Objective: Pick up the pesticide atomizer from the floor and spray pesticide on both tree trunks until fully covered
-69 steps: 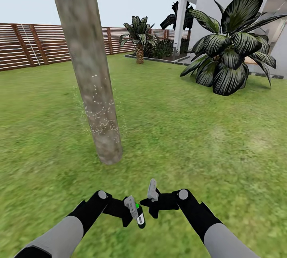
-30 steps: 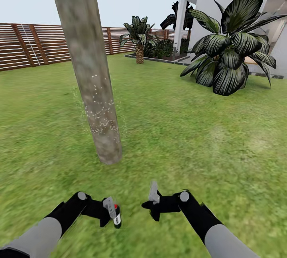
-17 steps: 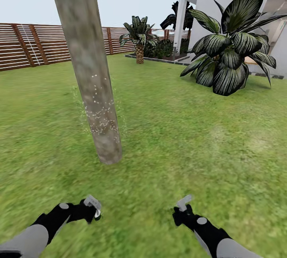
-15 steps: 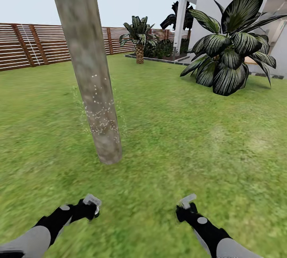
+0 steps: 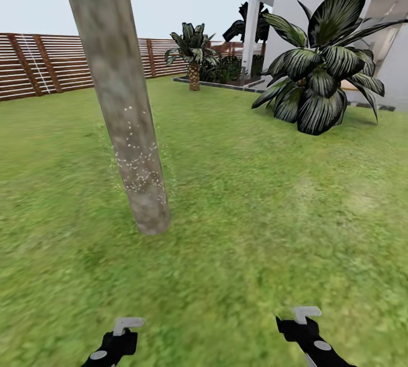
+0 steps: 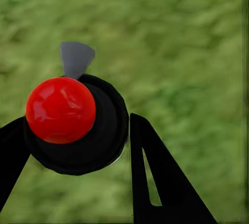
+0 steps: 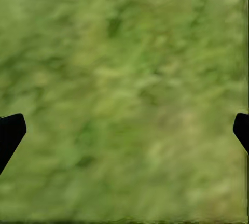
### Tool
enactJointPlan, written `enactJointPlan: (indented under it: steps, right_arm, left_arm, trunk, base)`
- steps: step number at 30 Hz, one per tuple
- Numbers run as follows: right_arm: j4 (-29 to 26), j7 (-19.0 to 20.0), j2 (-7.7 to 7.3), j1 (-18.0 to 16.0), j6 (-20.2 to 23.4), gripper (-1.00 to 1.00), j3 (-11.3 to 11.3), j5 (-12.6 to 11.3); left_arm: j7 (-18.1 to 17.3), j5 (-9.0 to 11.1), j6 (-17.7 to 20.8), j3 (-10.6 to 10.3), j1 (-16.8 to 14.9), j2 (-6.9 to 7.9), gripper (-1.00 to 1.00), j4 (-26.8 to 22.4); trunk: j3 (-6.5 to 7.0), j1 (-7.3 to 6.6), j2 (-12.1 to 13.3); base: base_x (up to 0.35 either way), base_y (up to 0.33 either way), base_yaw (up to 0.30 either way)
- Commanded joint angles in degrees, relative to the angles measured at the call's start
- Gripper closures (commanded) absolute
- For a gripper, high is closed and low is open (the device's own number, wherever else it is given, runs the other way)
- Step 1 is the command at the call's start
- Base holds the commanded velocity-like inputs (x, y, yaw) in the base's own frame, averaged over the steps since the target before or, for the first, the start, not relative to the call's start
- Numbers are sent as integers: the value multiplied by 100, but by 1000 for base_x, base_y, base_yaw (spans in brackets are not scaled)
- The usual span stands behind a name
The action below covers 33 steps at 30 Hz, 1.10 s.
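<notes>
Black fingers [image 6: 155, 182] of the left gripper [image 6: 70, 146] are seen clamped on the pesticide atomizer [image 6: 78, 130], whose red cap faces the lens; it is judged small, light, rigid and smooth, best held round its dark body. The right gripper [image 7: 124, 130] is held apart over grass [image 7: 124, 53]. No writing can be read; pesticide [image 5: 136, 163] specks dot the tree trunk [image 5: 122, 117].

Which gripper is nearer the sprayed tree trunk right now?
Left. The left gripper sits just below the tree trunk base; the right gripper is farther off to its right.
</notes>
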Motion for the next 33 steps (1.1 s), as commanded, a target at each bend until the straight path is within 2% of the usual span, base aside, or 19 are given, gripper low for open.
enactJointPlan:
  steps: [1,4,7,15,21,27,33]
  right_arm:
    - [33,-2,0,7,0,-100,-2,-1]
    - [127,-8,0,14,0,-100,-3,-10]
    - [142,-9,0,15,1,-100,-3,-11]
    - [153,-9,0,15,-1,-100,-10,-11]
    - [153,-9,0,15,1,-100,-6,-11]
    - [153,-17,9,15,1,-100,-5,-11]
    - [154,-18,9,15,1,-100,-5,-11]
  left_arm:
    - [-1,-1,-12,3,36,0,100,-13]
    - [16,56,-449,7,88,6,100,-3]
    - [1,105,-631,7,158,8,100,-4]
    - [8,112,-656,7,169,17,100,-7]
    - [8,112,-655,7,169,17,100,-8]
    - [24,112,-654,7,169,9,100,-6]
    - [43,112,-654,7,169,10,100,-5]
  trunk:
    - [0,0,0]
    - [0,0,0]
    - [0,0,0]
    - [0,0,0]
    - [10,0,0]
    - [11,0,0]
    - [11,0,0]
  base:
    - [0,0,-256]
    - [0,0,-263]
    - [-51,0,-266]
    - [-316,77,-269]
    - [-308,197,-282]
    - [-278,228,-134]
    - [-125,114,-294]
